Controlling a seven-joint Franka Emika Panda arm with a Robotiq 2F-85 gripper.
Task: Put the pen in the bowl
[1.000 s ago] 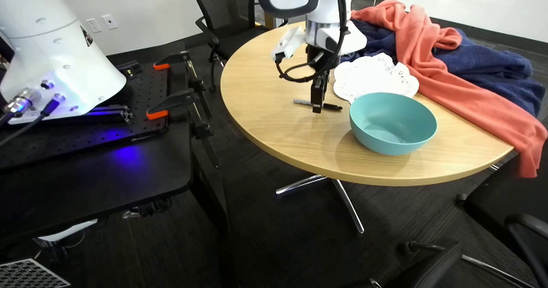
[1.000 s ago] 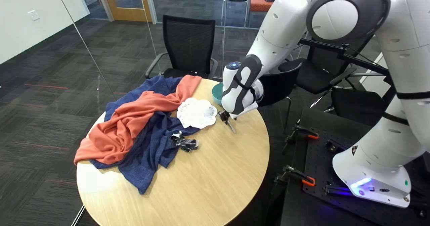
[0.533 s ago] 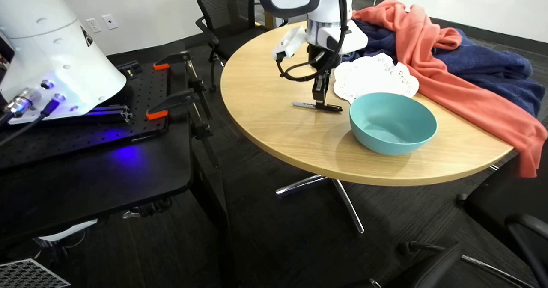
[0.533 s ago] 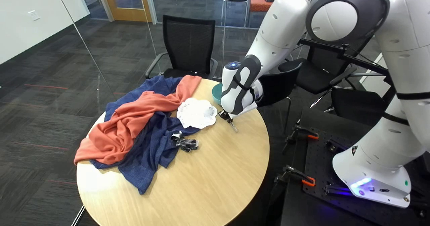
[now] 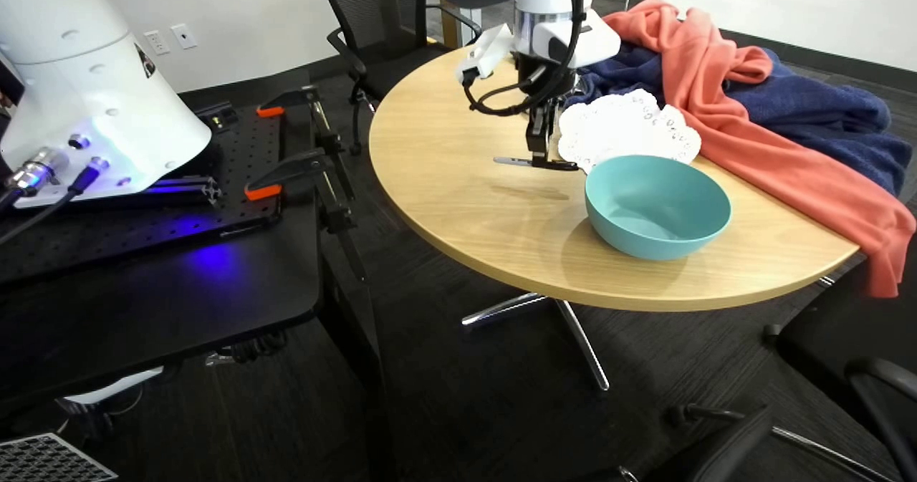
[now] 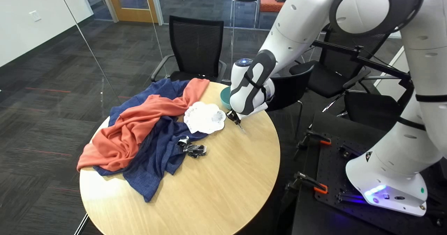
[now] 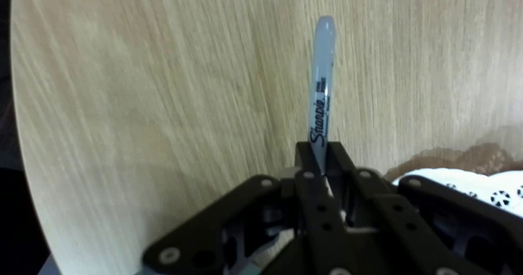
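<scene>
My gripper (image 5: 539, 161) is shut on the pen (image 5: 510, 161) and holds it a little above the round table, where its shadow falls. In the wrist view the fingertips of my gripper (image 7: 320, 154) pinch the middle of the pen (image 7: 322, 74); its grey Sharpie barrel points away, and the dark cap end is hidden under the fingers. That cap shows in an exterior view, reaching toward the teal bowl (image 5: 645, 242). The bowl stands upright beside the gripper, with nothing seen inside. Partly hidden by the arm, the bowl (image 6: 225, 97) also appears in an exterior view.
A white lacy doily (image 5: 623, 131) lies right by the gripper and bowl. Behind it are a coral cloth (image 5: 716, 102) and a navy cloth (image 5: 824, 120). A black crinkled wrapper (image 6: 193, 148) rests near the navy cloth. The table (image 5: 444, 145) has a rounded edge; chairs stand around it.
The fingers have come together on the pen, which lay on the table before. Gripper and pen have since risen off the surface. Bowl and cloths have not moved.
</scene>
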